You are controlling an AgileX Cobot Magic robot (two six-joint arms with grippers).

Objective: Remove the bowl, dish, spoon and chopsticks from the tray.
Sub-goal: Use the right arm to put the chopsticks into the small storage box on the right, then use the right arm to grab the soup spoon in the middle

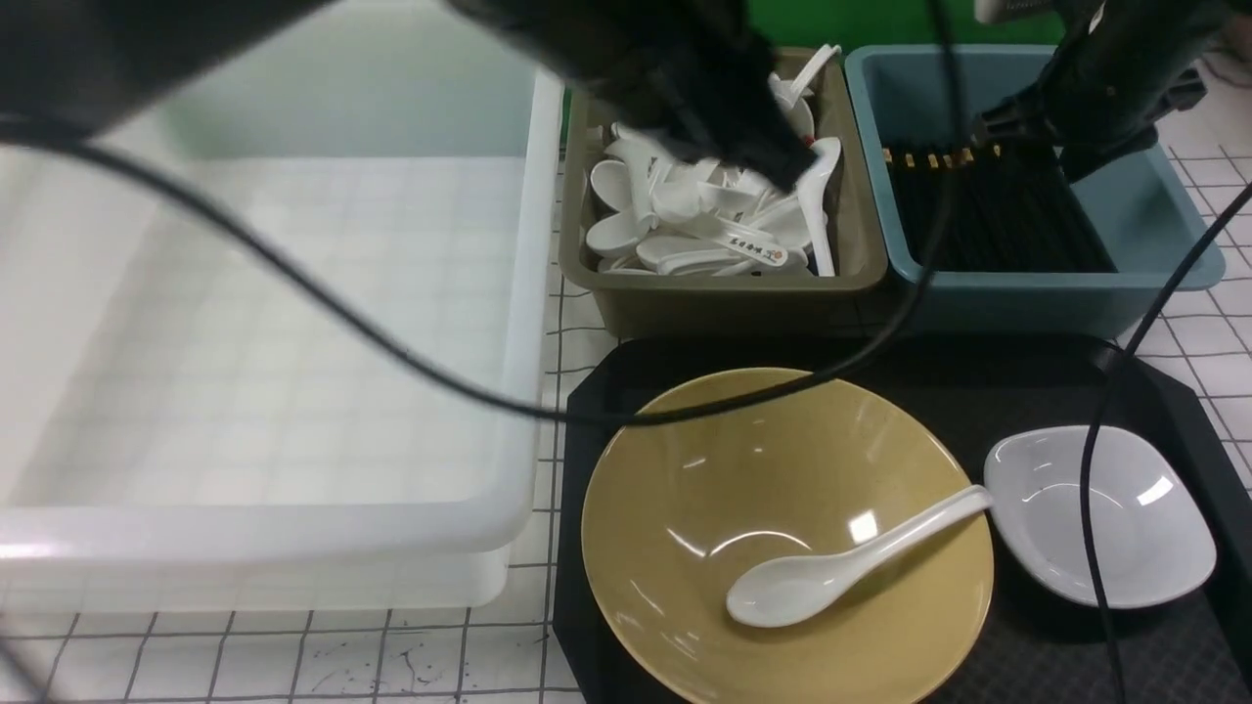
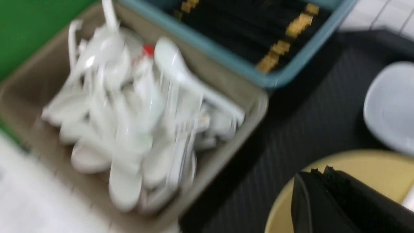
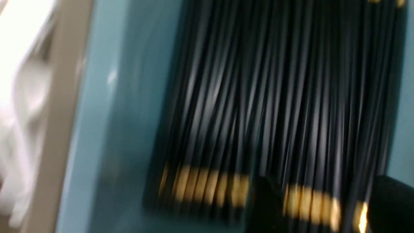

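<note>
Though partly done, judged unfinished. Found bowl [image 1: 685,508] holding spoon [image 1: 841,567], dish [image 1: 1095,518] beside it, on tray [image 1: 978,381]. Saw chopsticks [image 1: 988,210] only in far blue bin [image 1: 1027,293]. Noted right fingers [image 3: 265,204] released; left fingers [image 2: 339,200] shut on nothing.

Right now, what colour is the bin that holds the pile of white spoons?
Olive-brown bin, clearest in the front view.

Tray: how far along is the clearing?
Looks partly done: chopsticks show only in the blue bin, under the open right claw; none on the tray. In hand: nothing I can see; the left claw is blurred over the spoon bin. Left: bowl, the spoon inside it, and dish.
</note>
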